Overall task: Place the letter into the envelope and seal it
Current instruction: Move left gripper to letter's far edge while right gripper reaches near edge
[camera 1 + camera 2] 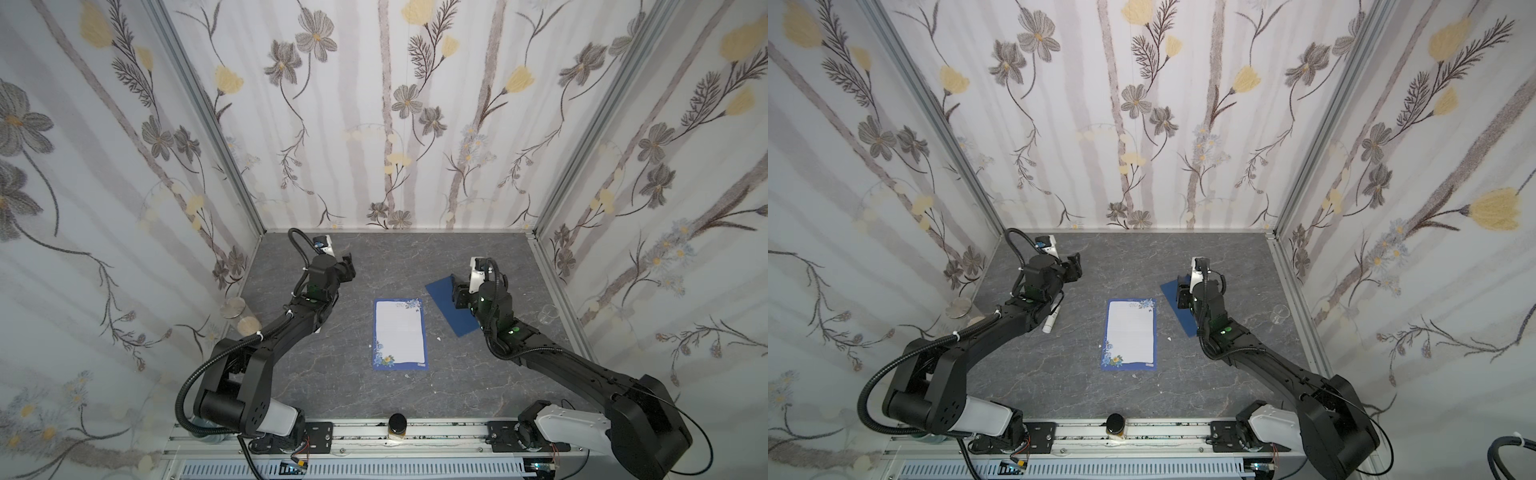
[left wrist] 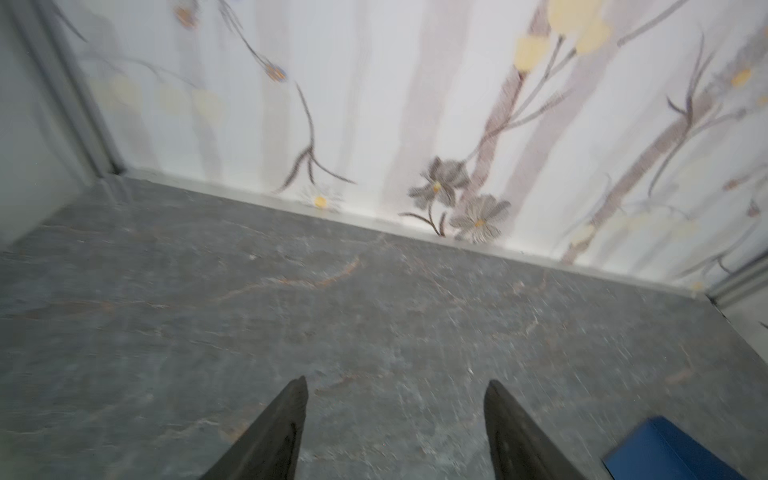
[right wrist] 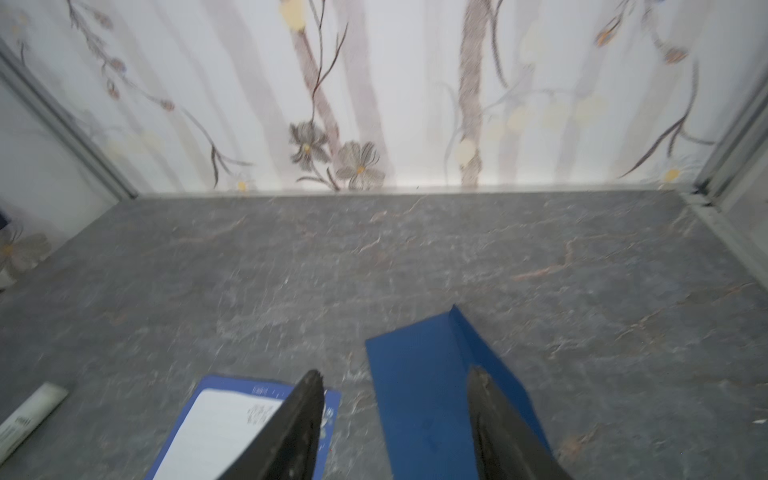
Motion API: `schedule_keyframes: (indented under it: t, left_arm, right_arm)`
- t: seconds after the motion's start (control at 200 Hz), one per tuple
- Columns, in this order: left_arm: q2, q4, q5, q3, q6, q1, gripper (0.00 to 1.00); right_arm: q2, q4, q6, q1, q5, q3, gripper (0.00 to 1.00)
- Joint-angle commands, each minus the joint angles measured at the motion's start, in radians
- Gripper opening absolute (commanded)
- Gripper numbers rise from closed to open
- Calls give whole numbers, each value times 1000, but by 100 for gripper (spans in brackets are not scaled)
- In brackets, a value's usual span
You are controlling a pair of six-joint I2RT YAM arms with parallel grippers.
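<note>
The letter (image 1: 400,332) (image 1: 1130,332), white with a blue border and floral corners, lies flat in the middle of the table. The dark blue envelope (image 1: 446,305) (image 1: 1177,307) lies at an angle to its right, partly under my right arm. My right gripper (image 1: 478,286) (image 1: 1202,284) (image 3: 395,372) hovers over the envelope's (image 3: 424,395) far end, open and holding nothing; the letter's corner (image 3: 216,424) shows beside one finger. My left gripper (image 1: 348,266) (image 1: 1074,262) (image 2: 397,381) is open over bare table at the back left. A corner of the envelope (image 2: 673,453) shows in the left wrist view.
A white glue stick (image 1: 1052,320) (image 3: 29,411) lies beside my left forearm. A small clear cup (image 1: 549,313) (image 1: 1280,313) stands by the right wall. A black-lidded jar (image 1: 397,424) (image 1: 1115,426) sits on the front rail. Floral walls close in three sides.
</note>
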Motion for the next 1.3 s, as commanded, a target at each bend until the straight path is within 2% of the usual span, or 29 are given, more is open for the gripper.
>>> schedule_keyframes:
  t: [0.0,0.195,0.32,0.585,0.82,1.099,1.294]
  left_arm:
    - [69,-148,90,37,-68,-56,67]
    - [172,-154,164,77,-127,-83,58]
    - [204,-152,198,87,-139,-83,56]
    - [251,-127,227,80,-157,-81,54]
    - [288,-120,310,82,-168,-50,54]
    - [307,-111,326,87,-174,-34,53]
    - [310,-108,325,90,-176,-27,51]
  right_arm:
    - [52,-118,120,77,-19,-5,53]
    - [159,-169,201,145,-131,0,39]
    - [207,-166,221,159,-198,6,37]
    - [334,-191,240,185,-256,48,30]
    - [381,-250,254,185,-262,69,22]
    - [403,-270,251,185,-256,76,11]
    - [411,-290,238,185,-240,92,9]
